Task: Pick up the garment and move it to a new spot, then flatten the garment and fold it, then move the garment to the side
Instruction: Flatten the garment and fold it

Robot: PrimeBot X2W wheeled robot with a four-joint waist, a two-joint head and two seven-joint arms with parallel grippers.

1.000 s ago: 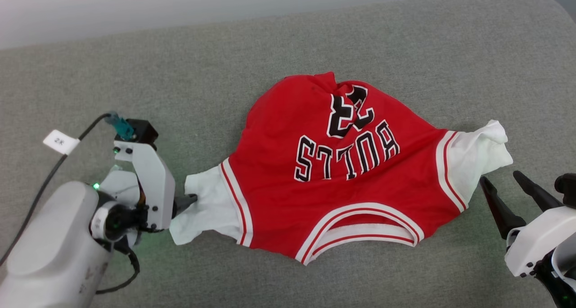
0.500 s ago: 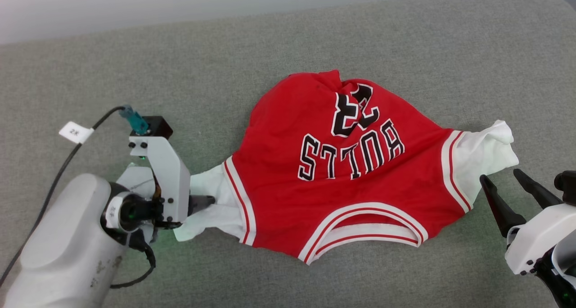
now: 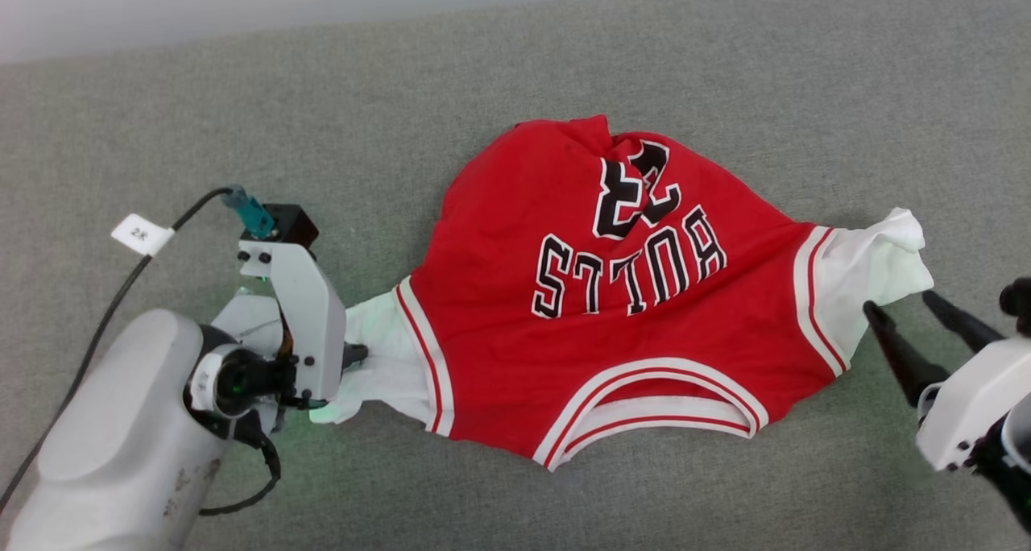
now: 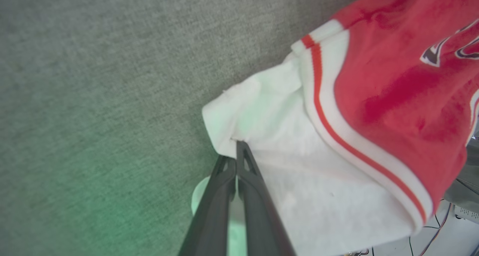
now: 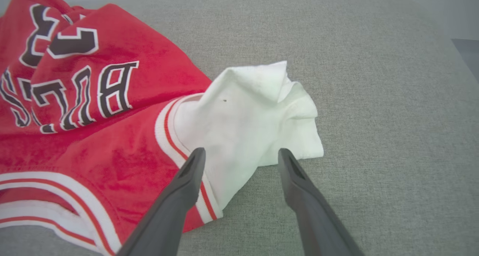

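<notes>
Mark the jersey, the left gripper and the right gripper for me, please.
jersey [image 3: 612, 341], head view, on the red cloth between lettering and collar.
left gripper [image 4: 235, 157], left wrist view, at the tips of its shut fingers pinching the white sleeve.
right gripper [image 5: 241, 153], right wrist view, midway between its open fingers.

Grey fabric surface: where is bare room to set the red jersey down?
Bare grey fabric surface stretches beyond the red jersey with white sleeves, toward the far edge and far left. A narrower strip runs before its collar. Crowded: both sleeves, with left jaws shut on one, open right jaws at the other.
</notes>
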